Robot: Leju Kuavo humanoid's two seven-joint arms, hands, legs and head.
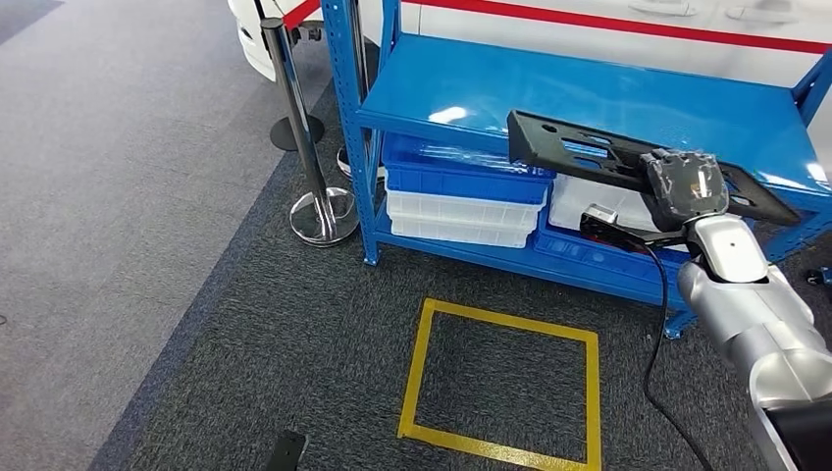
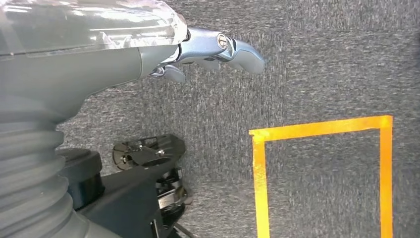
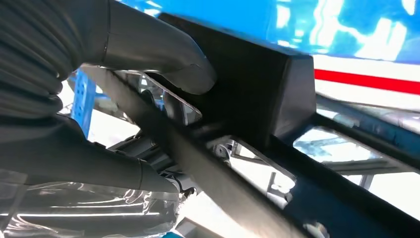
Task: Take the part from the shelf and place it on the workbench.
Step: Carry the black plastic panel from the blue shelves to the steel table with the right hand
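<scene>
Several stacked bins (image 1: 461, 201), contents unclear, under shelf (image 1: 589, 98).

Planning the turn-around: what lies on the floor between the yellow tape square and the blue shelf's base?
Bare dark carpet, seen in the head view; nothing lies between the yellow tape square and the blue shelf. A black cable hangs off to the square's right.

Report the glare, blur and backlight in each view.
Head view: sharp, with white glare patches on the blue shelf. Left wrist view: carpet slightly soft, yellow tape square clear. Right wrist view: the black part is backlit and dark, with blown-out white behind it; the right hand is near and soft.
</scene>
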